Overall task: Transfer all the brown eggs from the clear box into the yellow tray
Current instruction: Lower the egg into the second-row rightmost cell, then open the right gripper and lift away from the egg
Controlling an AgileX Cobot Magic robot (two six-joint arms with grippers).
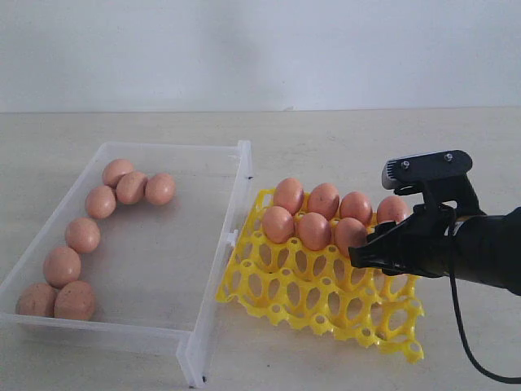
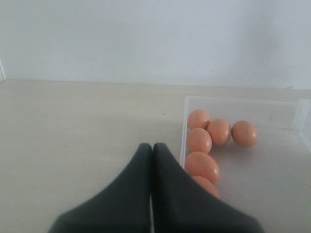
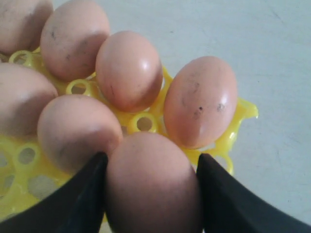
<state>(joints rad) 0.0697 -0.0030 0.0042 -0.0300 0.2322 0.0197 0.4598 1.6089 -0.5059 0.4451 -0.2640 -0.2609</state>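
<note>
Right pincer (image 3: pixel 150 160) clasping a brown egg (image 3: pixel 153 194) at the yellow tray (image 1: pixel 326 301), right of centre; left pincer (image 2: pixel 152 151) clenched, empty. Settle into the free second-row cup, then release without nudging neighbours. Eight other eggs (image 1: pixel 82 235) in clear box (image 1: pixel 163 261), lower left.

shallow clear plastic box (image 1: pixel 155 273): middle floor free | pinkish-brown oval eggs (image 1: pixel 82 235) line its left wall | yellow lattice tray (image 1: pixel 321 287): near cups free

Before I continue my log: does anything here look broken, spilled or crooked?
No cracks or spills show. Only the yellow tray sits turned at an angle to the clear box; the brown eggs look whole.
</note>
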